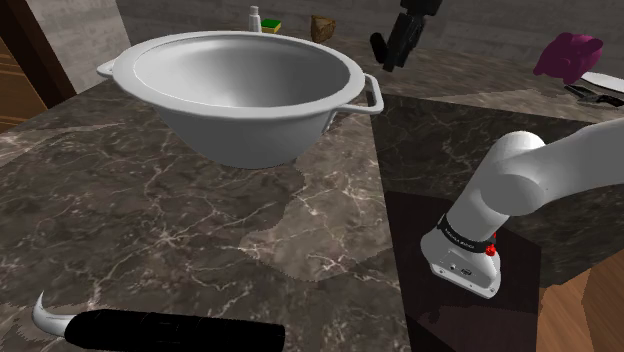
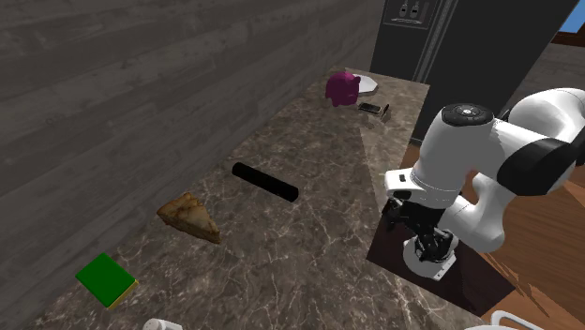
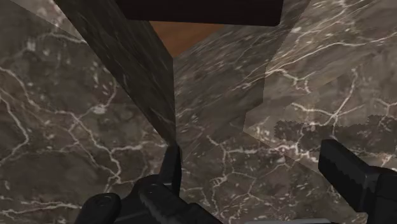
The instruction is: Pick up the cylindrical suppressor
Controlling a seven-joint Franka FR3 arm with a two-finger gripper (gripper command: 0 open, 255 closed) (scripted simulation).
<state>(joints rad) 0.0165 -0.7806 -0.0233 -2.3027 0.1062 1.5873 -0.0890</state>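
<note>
The suppressor (image 2: 265,182) is lying flat on the counter (image 2: 309,244) – a plain black cylinder, its length running roughly away from the wall (image 2: 141,84) and sitting near it. It is resting between a pie slice (image 2: 190,217) and a purple thing (image 2: 344,87), touching neither. A green sponge (image 2: 105,279) is lying beyond the pie slice, farther along the same wall.

The gripper (image 2: 417,239) is hanging well apart from the suppressor, at the counter's opposite edge beside the stand (image 2: 469,281), and is pointing down. In the wrist view the gripper (image 3: 251,156) is looking at a corner of the dark veined marble, with a strip of brown floor (image 3: 191,35) showing past the edge. Its fingers (image 3: 343,168) are standing wide apart – nothing is sitting between them.

In the shoulder view a big white bowl (image 1: 250,130) with two handles is standing on the counter, close to the camera.
</note>
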